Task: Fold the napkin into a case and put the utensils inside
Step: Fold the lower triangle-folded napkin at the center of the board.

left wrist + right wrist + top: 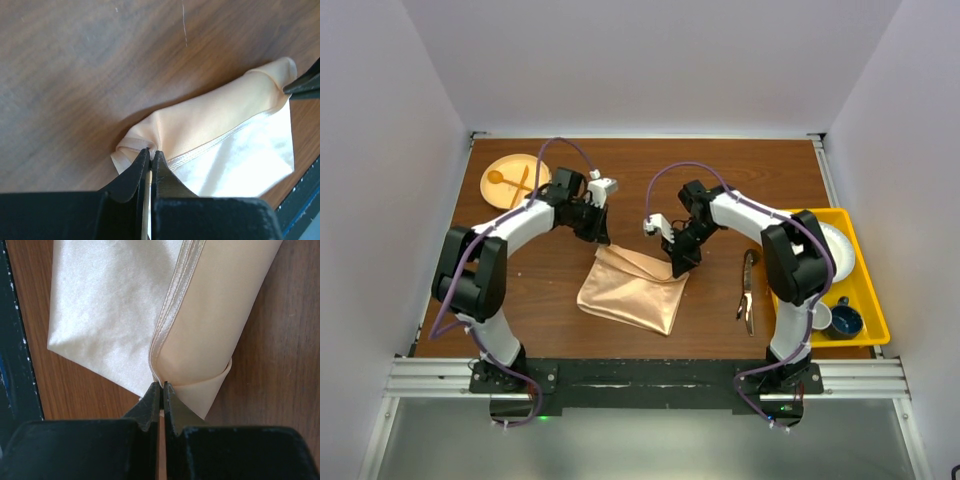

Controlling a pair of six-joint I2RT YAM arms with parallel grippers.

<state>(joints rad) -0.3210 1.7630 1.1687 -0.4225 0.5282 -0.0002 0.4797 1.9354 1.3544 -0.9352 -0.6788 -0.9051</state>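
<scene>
- left arm (520, 218): elbow raised to the left of the napkin (632, 292), forearm reaching rightward, wrist angled down over the napkin's far left corner.
- left jaws: pressed together, pinching the napkin's edge at that corner.
- right arm (745, 212): elbow raised to the right of the napkin, forearm reaching leftward, wrist angled down over its far right corner.
- right jaws: pressed together, pinching the napkin's hemmed edge there.
</scene>
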